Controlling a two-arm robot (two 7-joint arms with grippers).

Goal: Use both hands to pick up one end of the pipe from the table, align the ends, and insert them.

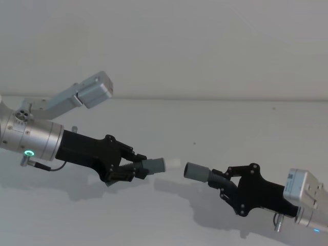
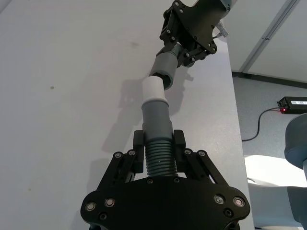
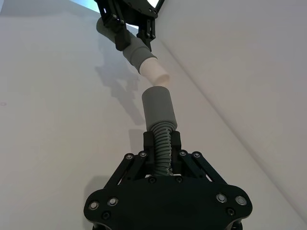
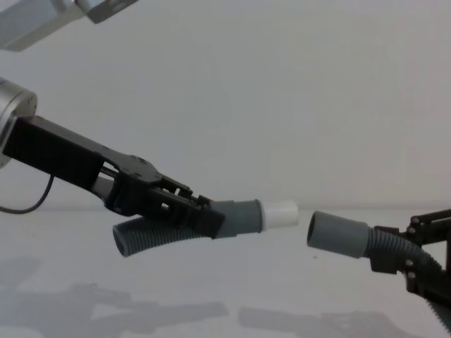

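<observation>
Both pipe pieces are held above the white table (image 1: 169,215), their ends facing each other across a small gap. My left gripper (image 1: 132,165) is shut on the ribbed part of one pipe (image 4: 151,236); its smooth grey cuff (image 1: 152,166) ends in a narrower white tip (image 4: 278,215). Opposite it, my right gripper (image 1: 221,180) is shut on the other ribbed pipe (image 3: 162,143), whose wider open grey cuff (image 4: 337,237) points at the white tip. In the left wrist view the white tip (image 2: 154,89) sits just short of the open cuff (image 2: 163,69), slightly off its axis.
The left arm's grey camera block (image 1: 97,88) stands up behind its silver joint. In the left wrist view the table's edge (image 2: 235,105) runs close to the right gripper, with a black power box (image 2: 292,103) and cable on the floor beyond.
</observation>
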